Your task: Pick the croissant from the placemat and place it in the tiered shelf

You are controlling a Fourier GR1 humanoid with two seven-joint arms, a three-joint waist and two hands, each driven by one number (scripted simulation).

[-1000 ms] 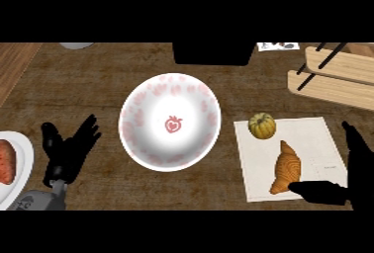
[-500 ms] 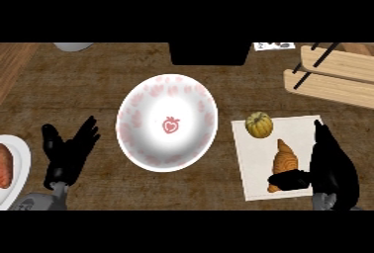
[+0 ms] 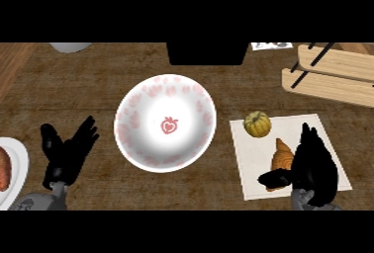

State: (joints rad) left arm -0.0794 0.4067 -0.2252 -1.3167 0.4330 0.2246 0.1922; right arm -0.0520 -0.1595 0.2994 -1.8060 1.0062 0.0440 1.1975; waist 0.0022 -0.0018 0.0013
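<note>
A large white bowl (image 3: 166,129) with pink marks and a red heart sits in the middle of the wooden surface (image 3: 87,84). To its right lies a pale placemat (image 3: 248,153), near the surface's right edge. A small yellow gourd (image 3: 257,123) stands on the mat's far part. Just nearer than it lies the croissant (image 3: 282,155), its long axis running from the far edge toward the near edge, one tip pointing at the gourd; the nearer end is hidden.

The right hand (image 3: 310,165) lies over the mat's near right part, fingers pointing away along the croissant's right side and thumb crossing over its nearer end; the hand is still open over the pastry.

The wooden shelf (image 3: 336,74) with dark rods stands at the far right corner, well apart from the croissant; the gourd lies off to the left.

The left hand (image 3: 66,153) rests open near the near left edge, fingers up. Beside it at the left edge shows part of a plate (image 3: 16,170) with something reddish on it. A dark box (image 3: 207,53) stands at the far edge, a grey object (image 3: 70,47) at far left.
</note>
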